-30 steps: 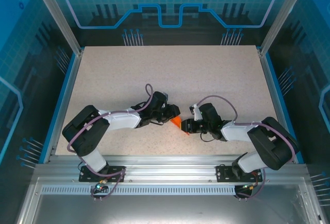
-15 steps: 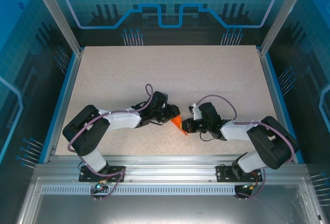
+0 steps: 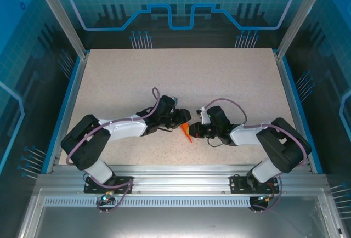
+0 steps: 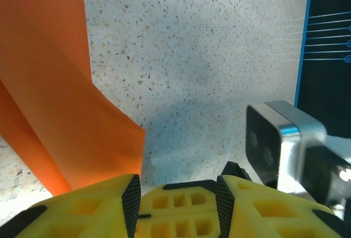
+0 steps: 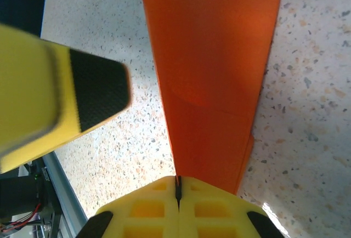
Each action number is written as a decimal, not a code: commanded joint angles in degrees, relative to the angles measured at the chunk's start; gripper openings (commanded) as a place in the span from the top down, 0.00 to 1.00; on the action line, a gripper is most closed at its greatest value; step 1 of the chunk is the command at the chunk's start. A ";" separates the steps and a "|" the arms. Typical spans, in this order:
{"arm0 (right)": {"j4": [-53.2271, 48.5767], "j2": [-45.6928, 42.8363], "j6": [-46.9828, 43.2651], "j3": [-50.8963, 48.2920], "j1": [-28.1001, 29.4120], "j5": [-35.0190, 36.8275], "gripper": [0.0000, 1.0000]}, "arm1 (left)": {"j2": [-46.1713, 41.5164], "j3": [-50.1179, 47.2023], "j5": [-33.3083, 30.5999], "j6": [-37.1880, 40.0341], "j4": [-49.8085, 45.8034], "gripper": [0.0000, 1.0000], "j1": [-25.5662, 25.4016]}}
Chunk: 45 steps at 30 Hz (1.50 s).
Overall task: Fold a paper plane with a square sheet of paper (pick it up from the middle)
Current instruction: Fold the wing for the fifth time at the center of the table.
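Observation:
The orange sheet of paper [image 3: 186, 132] is folded into a narrow, layered, creased shape and stands up off the table between the two arms. My right gripper [image 5: 177, 182] is shut on the near end of the paper [image 5: 214, 57], whose layers run away from the jaws. My left gripper [image 4: 177, 186] is open with the right gripper's yellow fingers showing between its jaws. The paper [image 4: 55, 84] lies just outside its left finger, and I cannot tell whether it touches. One left fingertip [image 5: 98, 87] hovers beside the fold in the right wrist view. From above, the left gripper [image 3: 184, 118] and the right gripper [image 3: 193, 132] meet at the paper.
The speckled table [image 3: 181, 79] stretches away behind the grippers. A blue rail [image 3: 293, 103] borders its right side, with metal frame posts at the corners. The right arm's wrist camera [image 4: 274, 145] sits close by the left gripper.
My right gripper has shut on the paper. The left jaws have opened a little wider. The paper has turned more on edge, and the right gripper has shifted slightly left.

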 commanded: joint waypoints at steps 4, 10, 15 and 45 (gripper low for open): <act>2.00 3.55 2.25 1.80 0.79 -1.39 0.99 | -1.14 -1.38 -0.82 1.61 -0.46 0.54 0.81; 3.10 6.10 3.08 2.38 0.71 -2.67 0.99 | -0.14 -1.37 -0.29 1.97 1.41 0.52 0.83; 3.73 7.29 3.85 2.42 0.39 -3.16 0.99 | 0.54 -1.14 -0.11 2.37 1.33 0.52 0.85; -7.91 -0.47 -1.13 3.29 -0.01 3.09 0.72 | 5.83 1.18 0.43 3.96 2.60 0.53 1.06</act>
